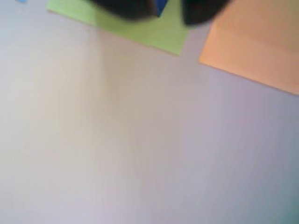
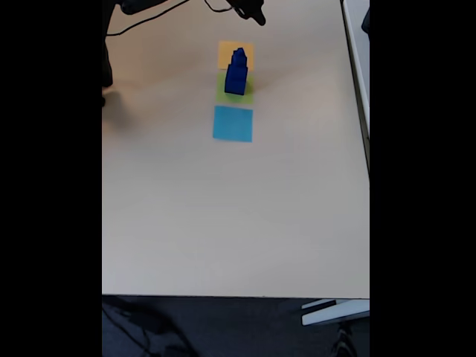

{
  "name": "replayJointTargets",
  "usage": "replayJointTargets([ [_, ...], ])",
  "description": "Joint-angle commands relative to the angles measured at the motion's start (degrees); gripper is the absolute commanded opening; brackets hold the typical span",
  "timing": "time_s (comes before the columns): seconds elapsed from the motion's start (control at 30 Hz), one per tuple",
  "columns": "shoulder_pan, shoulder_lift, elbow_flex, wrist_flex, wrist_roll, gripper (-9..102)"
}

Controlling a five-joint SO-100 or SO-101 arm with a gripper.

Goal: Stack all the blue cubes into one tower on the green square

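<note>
blue cubes (image 2: 236, 72) stand stacked in one tower on the green square (image 2: 246, 94), between the orange-yellow square (image 2: 226, 50) and light-blue square (image 2: 233, 123) on the table (image 2: 223, 216). in the wrist view the gripper (image 1: 169, 10) is a dark blur above the green square; cannot tell whether it is spread.

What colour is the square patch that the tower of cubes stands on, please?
Lime green; the green square under the blue cubes shows best in the fixed view.

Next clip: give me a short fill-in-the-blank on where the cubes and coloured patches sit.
1. The tower of small dark-blue cubes stands on the flat ____ square patch.
2. In the fixed view, the flat light-blue square patch lies ____ the green one.
3. The patch above the green one in that view is ____.

Missing: green; below; orange-yellow
</note>
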Motion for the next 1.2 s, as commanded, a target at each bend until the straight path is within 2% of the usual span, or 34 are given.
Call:
replayJointTargets([
  [0.0,-1.1,0.8,-1.6,-1.1,2.2,0],
  [0.4,-2.1,1.8,5.0,-0.9,6.9,0],
  [1.17,-0.9,3.2,10.6,-0.3,8.7,0],
])
